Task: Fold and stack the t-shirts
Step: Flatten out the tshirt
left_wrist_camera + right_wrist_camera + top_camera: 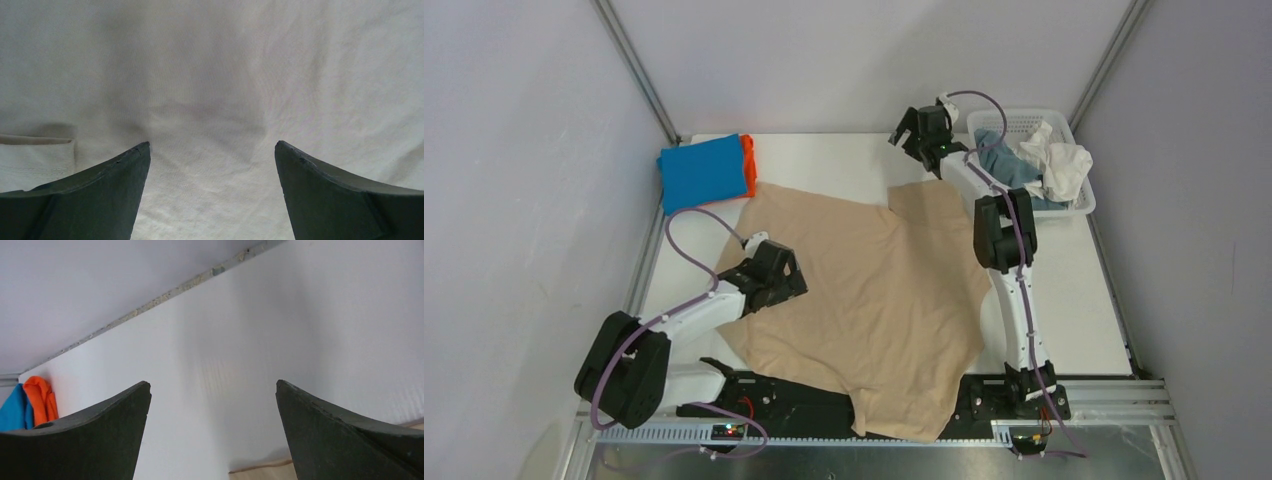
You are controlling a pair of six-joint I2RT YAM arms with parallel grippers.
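A beige t-shirt [874, 290] lies spread across the middle of the table, one sleeve hanging over the near edge. My left gripper [786, 272] is open and empty, close over the shirt's left part; the cloth [210, 100] fills the left wrist view. My right gripper [907, 133] is open and empty, raised above the table beyond the shirt's far right sleeve; a corner of that beige cloth [260, 472] shows low in the right wrist view. A folded blue shirt [702, 171] lies on a folded orange shirt [748, 163] at the far left. White [1056, 162] and grey-blue [1009, 165] shirts lie crumpled in the basket.
A white mesh basket [1079, 205] stands at the far right corner, next to my right arm's elbow. Grey enclosure walls and metal posts close in the table on three sides. The folded blue [12, 412] and orange [40, 397] shirts show at the left of the right wrist view.
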